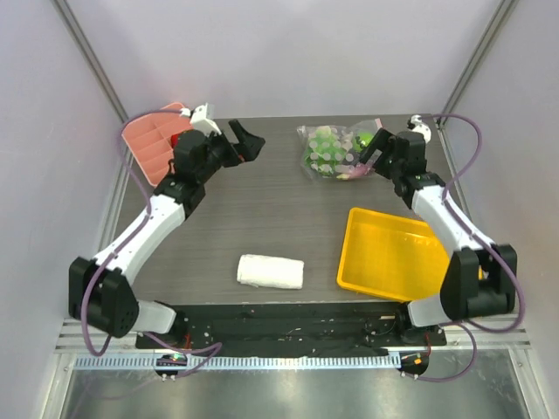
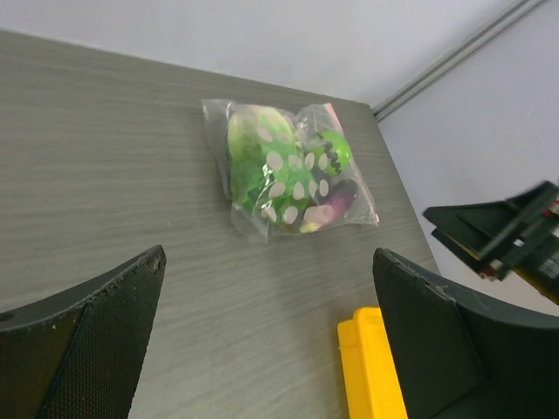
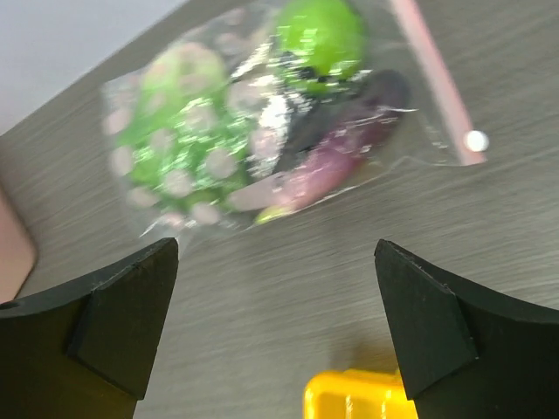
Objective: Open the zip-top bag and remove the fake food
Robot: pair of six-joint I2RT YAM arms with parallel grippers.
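Zip-top bag (image 1: 334, 154) of clear crinkly plastic, lying just beyond the far edge of the yellow plastic tray (image 1: 389, 253) with green and purple fake food (image 3: 262, 131) inside, would best be pinched at its pink zip strip (image 3: 432, 78) by the spread, empty right gripper (image 1: 371, 148) and opposed by the likewise spread left gripper (image 1: 249, 140).

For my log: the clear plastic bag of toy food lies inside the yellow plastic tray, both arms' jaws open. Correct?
No. The top external view shows the clear crinkly plastic bag on the grey table, beyond the yellow plastic tray; both arms' jaws open.

Yellow tray (image 1: 389, 262), white towel (image 1: 271, 271), pink box (image 1: 150, 140)
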